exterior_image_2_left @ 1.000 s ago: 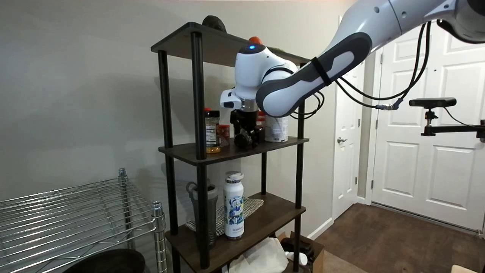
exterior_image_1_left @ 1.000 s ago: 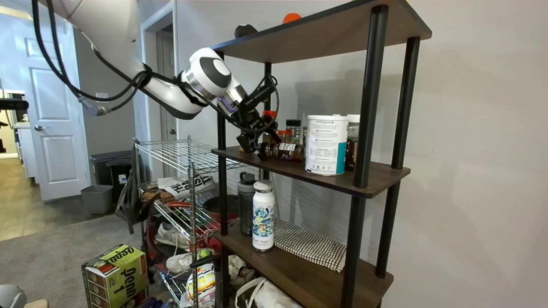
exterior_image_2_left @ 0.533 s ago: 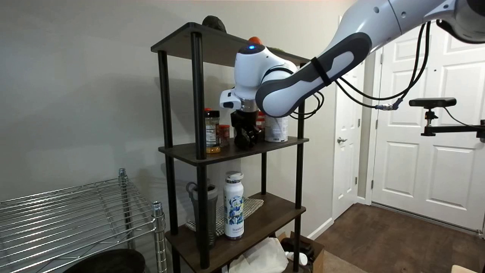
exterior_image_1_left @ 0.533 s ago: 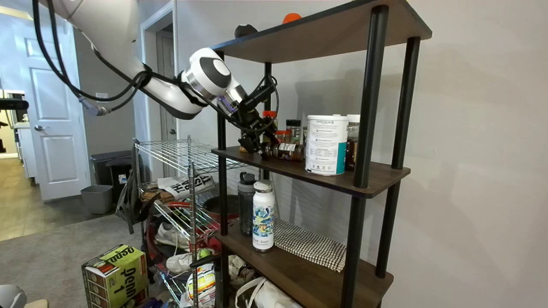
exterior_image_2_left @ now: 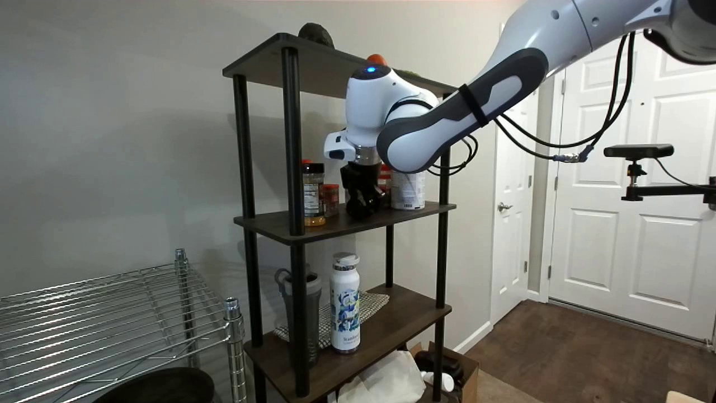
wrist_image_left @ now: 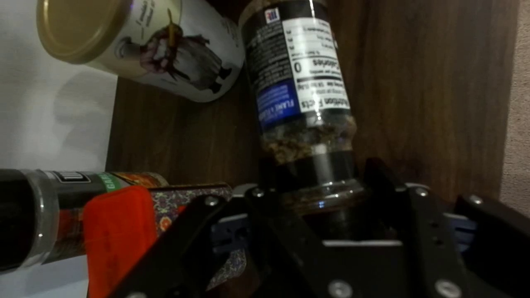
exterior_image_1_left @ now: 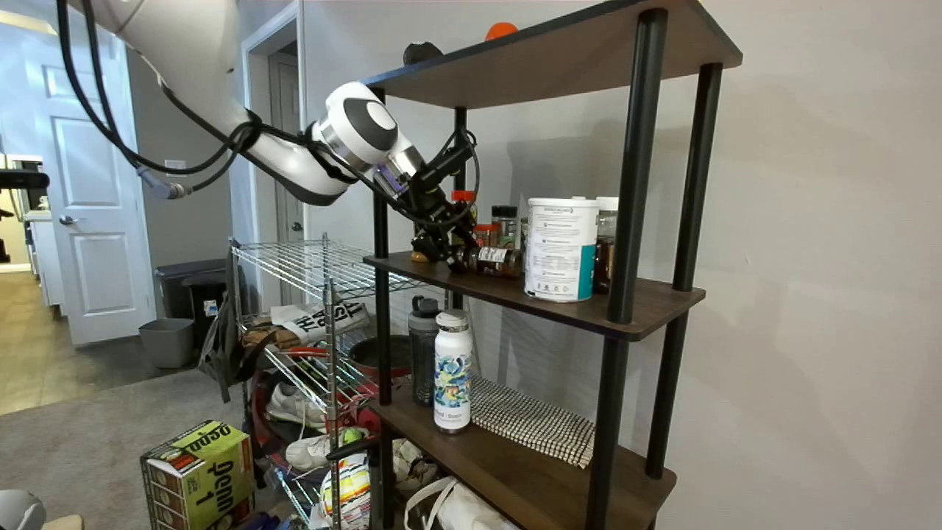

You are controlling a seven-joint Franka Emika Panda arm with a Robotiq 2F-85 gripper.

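Note:
A clear spice jar (wrist_image_left: 304, 74) with a black, white and blue label lies on its side on the middle shelf. In an exterior view the jar (exterior_image_1_left: 499, 259) points its near end at my gripper (exterior_image_1_left: 462, 254). My black gripper (wrist_image_left: 321, 169) straddles that end in the wrist view, one finger (wrist_image_left: 385, 182) on each side. A sliver of dark wood shows between the right fingertip and the jar's dark band. Lower down, shadow hides whether both fingers press on the rim. The gripper (exterior_image_2_left: 363, 204) appears low over the shelf in an exterior view.
A canister (wrist_image_left: 182, 49) stands on the wall side of the jar. Left of the fingers are a red-lidded container (wrist_image_left: 120, 231) and a black-capped spice jar (wrist_image_left: 78, 207). A white canister (exterior_image_1_left: 559, 246) stands near the shelf's front edge. Black posts (exterior_image_1_left: 633, 184) bound the rack.
My fingers have drawn together around the jar's near end over the last second. Arm and jar look almost unmoved.

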